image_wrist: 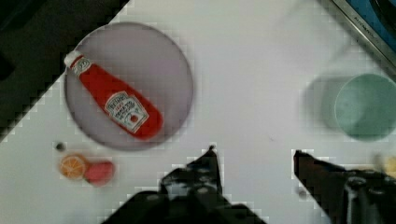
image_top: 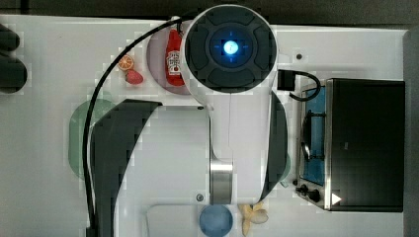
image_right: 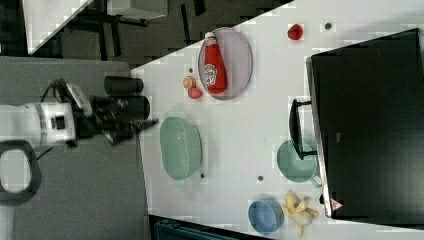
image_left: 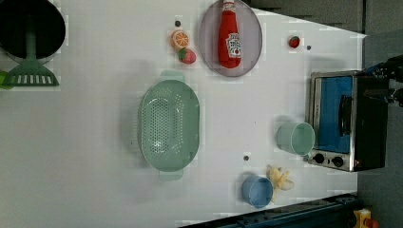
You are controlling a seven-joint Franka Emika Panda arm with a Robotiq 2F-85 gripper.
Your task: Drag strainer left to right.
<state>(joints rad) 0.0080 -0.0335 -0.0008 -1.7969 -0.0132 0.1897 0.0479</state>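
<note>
Strainer (image_left: 168, 126) sits on white table (image_left: 95, 156) (dark floor beyond).

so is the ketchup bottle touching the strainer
Apart. In the left view the ketchup bottle lies on the plate, and bare white table separates that plate from the strainer.

In the left view, the strainer (image_left: 169, 125) is set near the table's (image_left: 95, 156) middle. The ketchup bottle (image_left: 229, 34) is laid on the plate (image_left: 252, 47), above and to the strainer's right. The cup (image_left: 295, 138) is placed beside the toaster oven (image_left: 349, 121), with the bowl (image_left: 257, 191) and banana (image_left: 280, 178) below.
</note>
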